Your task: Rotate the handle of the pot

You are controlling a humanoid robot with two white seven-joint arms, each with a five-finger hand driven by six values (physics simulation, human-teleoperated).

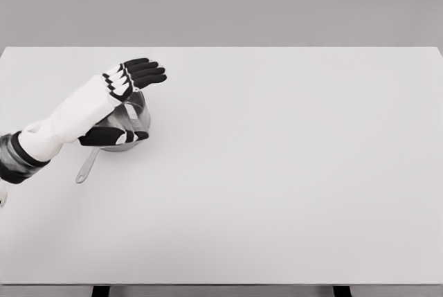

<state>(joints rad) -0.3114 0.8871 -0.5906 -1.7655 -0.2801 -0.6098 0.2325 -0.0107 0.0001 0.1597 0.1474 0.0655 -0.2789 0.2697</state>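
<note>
A small shiny metal pot (133, 118) stands on the white table (277, 172) at the left. Its long grey handle (88, 165) points toward the front left. My left hand (138, 74) hovers over the pot's far rim, its black fingers stretched out flat toward the right. The thumb (111, 136) hangs down at the pot's near side. The forearm covers much of the pot's left part. Nothing is grasped. My right arm does not show.
The white table ends at a front edge (221, 284) with dark legs below it. A grey wall stands behind the table.
</note>
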